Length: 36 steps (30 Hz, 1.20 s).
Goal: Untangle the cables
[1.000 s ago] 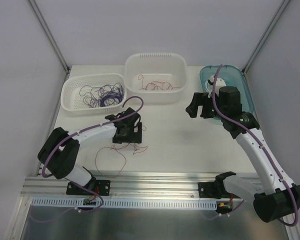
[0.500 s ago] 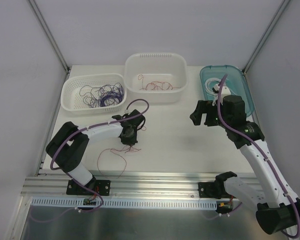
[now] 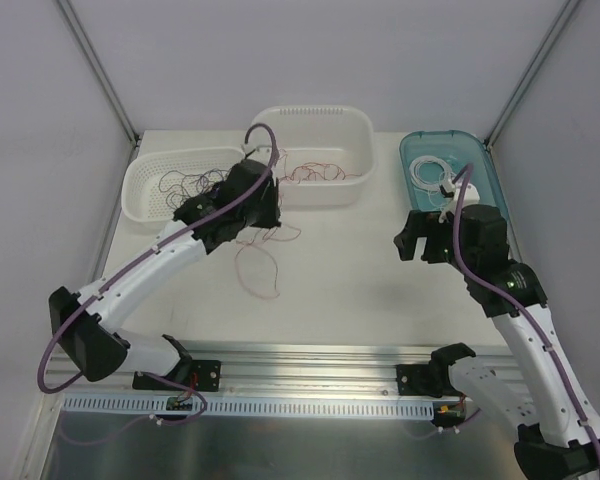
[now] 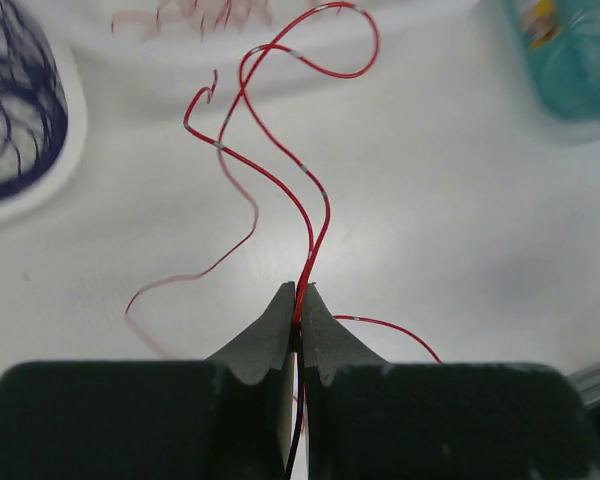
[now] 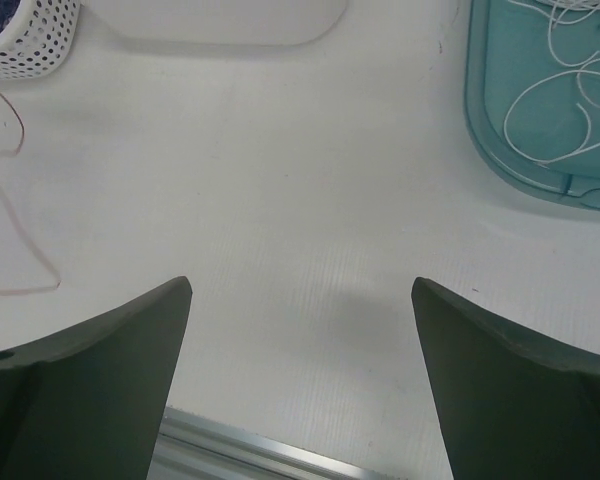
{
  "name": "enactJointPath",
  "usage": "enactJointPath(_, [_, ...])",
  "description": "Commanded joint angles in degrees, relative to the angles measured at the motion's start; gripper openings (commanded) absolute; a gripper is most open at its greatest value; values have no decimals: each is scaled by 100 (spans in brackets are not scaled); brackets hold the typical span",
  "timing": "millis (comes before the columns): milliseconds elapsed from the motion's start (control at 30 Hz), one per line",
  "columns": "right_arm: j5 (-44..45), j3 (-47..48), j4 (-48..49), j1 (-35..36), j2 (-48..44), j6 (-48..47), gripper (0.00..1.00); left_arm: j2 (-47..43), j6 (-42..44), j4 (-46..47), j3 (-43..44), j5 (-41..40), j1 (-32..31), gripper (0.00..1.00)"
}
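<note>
Red cable pinched in left hand, plain only from wrist view.

Bright, even diffuse light, faint soft shadows on the table, wrist views soft, purple cables blurred at edge.

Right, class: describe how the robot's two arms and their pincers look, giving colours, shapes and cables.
Both the left arm and right arm have white links with black joints and bases. A purple hose runs along each. The left pincer and right pincer each have two dark, wedge-shaped fingers.
</note>
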Motion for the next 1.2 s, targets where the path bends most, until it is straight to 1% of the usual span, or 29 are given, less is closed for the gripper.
enactJointPath(0, [383,124,-275,22,-314,-181,97,-207,902,25,1349,-186,-29,0])
enactJointPath(67, [488,159,-354,13,-403,-216,97,3,1149,25,1993,-212,-29,0])
enactJointPath(100, [515,168,-372,13,-455,-216,97,100,1394,25,2693,-238,-29,0])
enactJointPath(133, [550,194,-380,5,-551,-216,97,223,1527,34,3065,-238,-29,0])
enactJointPath(167, [550,203,-398,13,-578,-225,97,512,1641,34,3443,-238,-21,0])
enactJointPath(200, [559,212,-407,13,-605,-233,97,689,1868,42,4221,-230,-3,0])
enactJointPath(233, [567,220,-407,13,-649,-242,97,882,1984,43,4603,-177,14,0])
enactJointPath(267, [576,220,-407,5,-666,-251,97,1301,2089,43,4990,-116,84,0])
enactJointPath(300, [576,220,-407,5,-693,-251,97,1497,2203,69,5690,-63,128,0])
enactJointPath(367, [550,229,-416,13,-719,-251,97,1944,2161,235,6178,244,373,0])
enactJointPath(400, [524,221,-416,5,-728,-242,97,2069,1978,506,6441,349,514,0])
enactJointPath(467, [489,203,-407,5,-772,-207,97,2411,1714,744,6619,727,882,0])
enactJointPath(500, [454,185,-398,5,-781,-198,97,2509,1478,911,6698,824,989,0])
enactJointPath(567, [366,142,-381,13,-798,-190,97,2754,1335,1412,6707,1061,1139,0])
enactJointPath(633, [287,106,-372,5,-781,-137,97,2904,1308,1920,6699,1150,1262,0])
enactJointPath(767, [163,18,-319,5,-790,-23,97,3282,1124,2450,6681,1334,1438,0])
enactJointPath(833, [137,-34,-336,5,-772,4,97,3371,1132,2626,6620,1300,1517,0])
enactJointPath(867, [137,-43,-345,13,-763,30,97,3458,1141,2818,6489,1291,1561,0])
enactJointPath(900, [137,-52,-354,5,-772,39,97,3528,1141,2889,6427,1108,1588,0])
enactJointPath(1033, [242,-43,-529,13,-746,21,97,3906,1106,3145,6058,799,1667,0])
enactJointPath(1133, [365,-17,-670,5,-746,13,97,4065,913,3267,5663,991,1667,0])
enactJointPath(1167, [391,-17,-688,13,-746,-5,97,4135,808,3329,5322,1053,1658,0])
